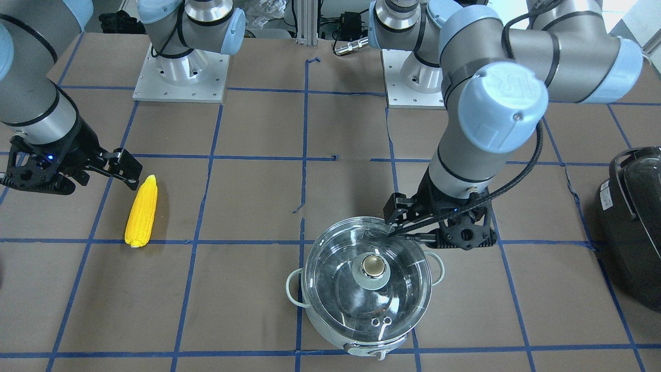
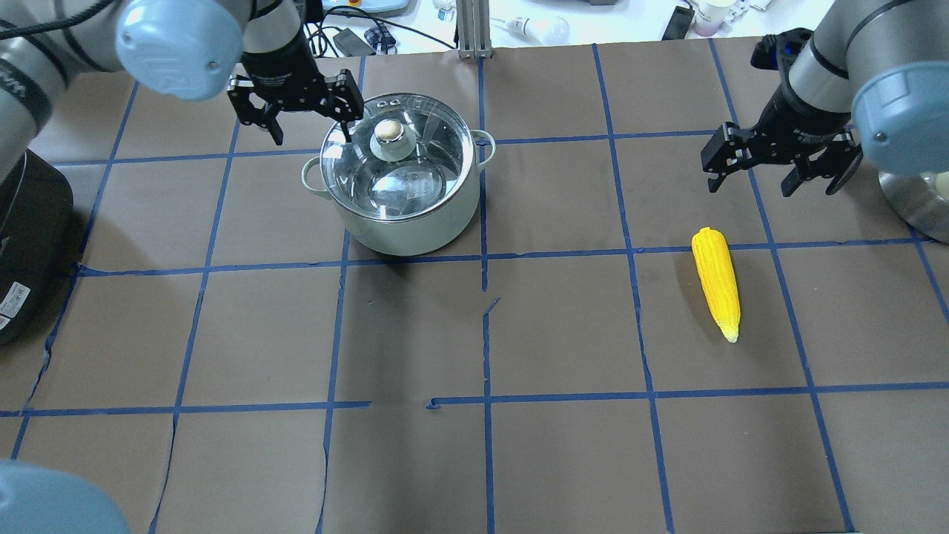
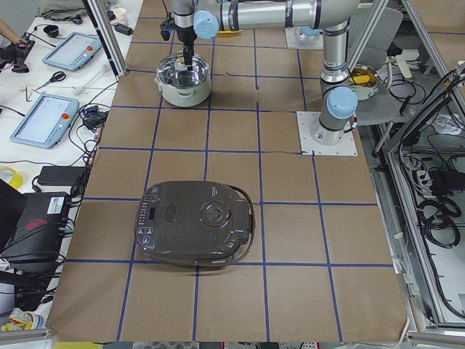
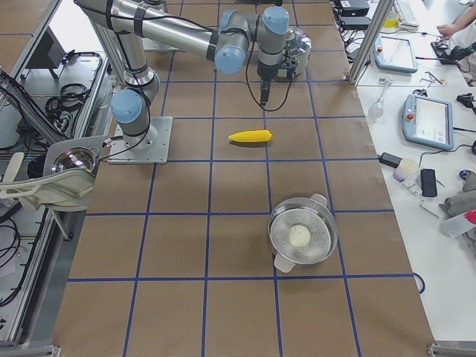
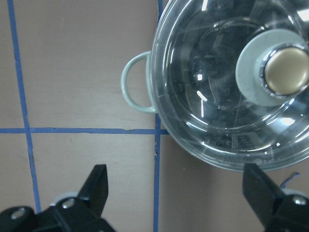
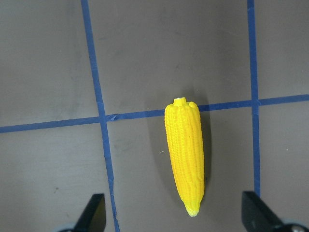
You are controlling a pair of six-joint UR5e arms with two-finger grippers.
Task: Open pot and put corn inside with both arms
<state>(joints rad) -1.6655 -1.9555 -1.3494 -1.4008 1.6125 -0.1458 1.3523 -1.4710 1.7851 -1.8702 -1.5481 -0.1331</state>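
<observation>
The pot [image 2: 404, 211] stands on the table with its clear glass lid [image 2: 397, 167] shut and the metallic knob [image 2: 388, 131] on top. My left gripper [image 2: 311, 132] is open and empty, hovering beside the pot's rim, off the knob. In the left wrist view the knob [image 5: 286, 69] lies up and to the right of the gripper [image 5: 178, 193]. The yellow corn [image 2: 717, 282] lies flat on the table. My right gripper [image 2: 767, 184] is open and empty, apart from the corn. In the right wrist view the corn [image 6: 186, 154] lies between and ahead of the gripper [image 6: 176, 217].
A black appliance [image 3: 196, 222] with a handle sits at the robot's far left [image 1: 632, 227]. A second steel pot [image 4: 301, 238] [image 2: 919, 211] stands at the far right, partly behind my right elbow. Both arm bases [image 1: 181, 77] are at the table's back.
</observation>
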